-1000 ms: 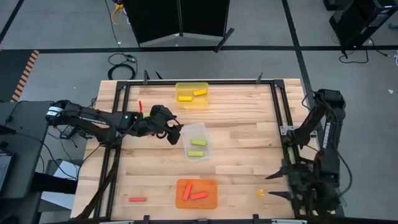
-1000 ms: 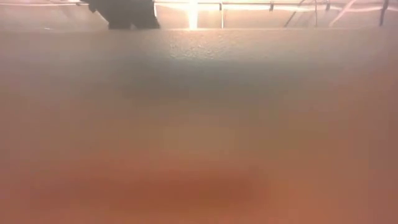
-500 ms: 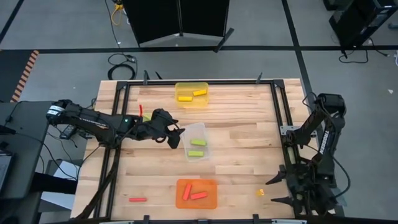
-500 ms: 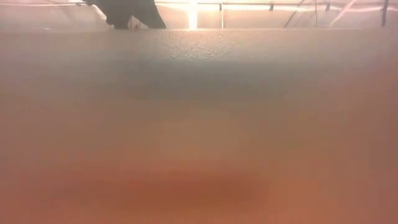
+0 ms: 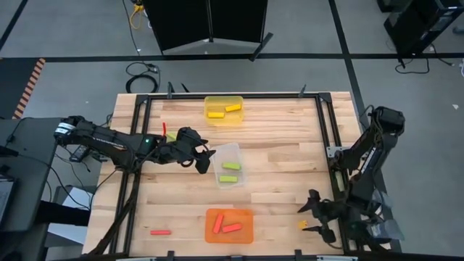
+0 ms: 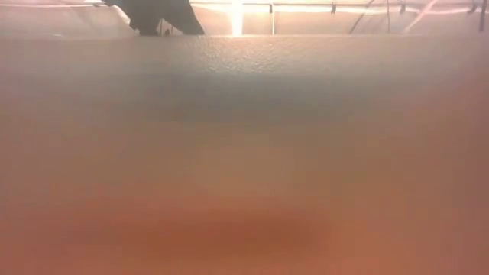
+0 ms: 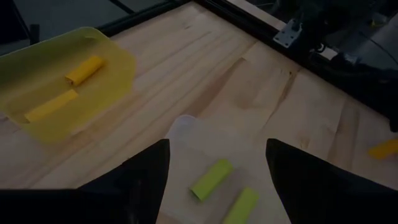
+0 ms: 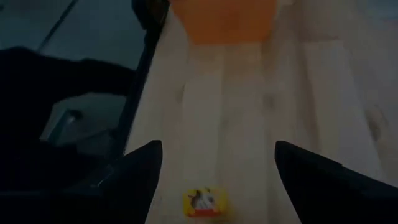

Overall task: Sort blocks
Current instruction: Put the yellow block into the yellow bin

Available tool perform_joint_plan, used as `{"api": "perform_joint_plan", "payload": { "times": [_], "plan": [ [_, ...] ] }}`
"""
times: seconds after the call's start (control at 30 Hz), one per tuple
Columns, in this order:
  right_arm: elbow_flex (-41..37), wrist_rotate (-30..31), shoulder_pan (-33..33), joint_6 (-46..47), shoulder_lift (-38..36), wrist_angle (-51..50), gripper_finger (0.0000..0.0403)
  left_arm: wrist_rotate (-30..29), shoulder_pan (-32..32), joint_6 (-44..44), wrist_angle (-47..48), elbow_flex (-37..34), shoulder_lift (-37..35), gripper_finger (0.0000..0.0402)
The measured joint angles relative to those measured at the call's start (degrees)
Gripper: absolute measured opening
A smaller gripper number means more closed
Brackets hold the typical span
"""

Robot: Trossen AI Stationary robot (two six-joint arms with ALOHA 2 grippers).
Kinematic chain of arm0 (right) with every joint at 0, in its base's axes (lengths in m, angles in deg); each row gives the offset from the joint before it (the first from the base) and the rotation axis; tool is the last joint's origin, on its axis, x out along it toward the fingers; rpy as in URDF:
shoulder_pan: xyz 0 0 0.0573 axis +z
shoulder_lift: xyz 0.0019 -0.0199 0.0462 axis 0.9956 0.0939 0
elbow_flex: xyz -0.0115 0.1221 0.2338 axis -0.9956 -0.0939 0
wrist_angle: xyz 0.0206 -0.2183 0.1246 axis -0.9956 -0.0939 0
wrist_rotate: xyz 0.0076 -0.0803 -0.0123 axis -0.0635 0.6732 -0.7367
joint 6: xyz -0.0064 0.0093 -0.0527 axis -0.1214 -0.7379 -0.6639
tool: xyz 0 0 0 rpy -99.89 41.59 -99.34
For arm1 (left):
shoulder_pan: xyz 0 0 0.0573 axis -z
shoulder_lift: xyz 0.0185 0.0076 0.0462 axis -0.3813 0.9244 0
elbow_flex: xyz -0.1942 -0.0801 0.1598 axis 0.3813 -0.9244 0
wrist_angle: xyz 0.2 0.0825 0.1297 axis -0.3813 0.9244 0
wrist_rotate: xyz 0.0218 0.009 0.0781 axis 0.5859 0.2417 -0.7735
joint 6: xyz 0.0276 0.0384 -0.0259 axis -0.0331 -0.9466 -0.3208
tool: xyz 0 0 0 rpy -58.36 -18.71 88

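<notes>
The yellow tray (image 5: 223, 109) holds two yellow blocks. Two lime green blocks (image 5: 230, 172) lie in the clear tray (image 5: 228, 152), and two red blocks (image 5: 228, 225) in the orange tray (image 5: 243, 233). Loose red blocks lie on the table at far left (image 5: 164, 127) and near left (image 5: 160, 233). A loose yellow block (image 5: 304, 225) lies near the table's near right corner. My left gripper (image 5: 205, 156) hovers open at the clear tray's left side, above the green blocks (image 7: 211, 178). My right gripper (image 5: 313, 214) is open, with the yellow block (image 8: 204, 202) low between its spread fingers, untouched.
Black frame rails (image 5: 325, 130) run along the table's edges. Bare wood (image 5: 290, 156) lies between the trays and the right rail. The low view is filled by a blurred orange surface (image 6: 244, 191), with a dark arm (image 6: 160, 14), a bright light and cables showing at its top.
My right arm has turned and lowered its open gripper near the loose yellow block. The blocks and trays have stayed in place.
</notes>
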Motion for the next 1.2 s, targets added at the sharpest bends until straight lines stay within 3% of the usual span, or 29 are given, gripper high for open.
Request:
{"api": "perform_joint_plan", "payload": {
  "times": [0.23,0.5,0.8,1.0,1.2],
  "plan": [
    [7.6,-11.3,-7.0,-8.2,-1.2,-7.7,0.0330,0.0,0.0,-1.4,-0.1,0.0,0.0,0.0272],
    [12.1,-21.0,-10.3,-6.1,-1.2,-17.6,0.0330,-0.6,0.0,-3.1,0.0,0.0,0.0,0.0272],
    [20.0,-23.6,-11.4,-4.2,-0.1,-27.8,0.0321,-2.0,-0.1,-4.3,-0.1,0.0,0.0,0.0273],
    [28.9,-26.7,-11.4,-4.5,8.8,-38.8,0.0307,-2.1,-0.1,-4.5,-0.1,0.0,0.0,0.0273],
    [37.1,-25.2,-10.6,-5.0,16.6,-46.6,0.0310,-2.2,-0.1,-4.9,-0.1,0.0,0.0,0.0273]
  ]
}}
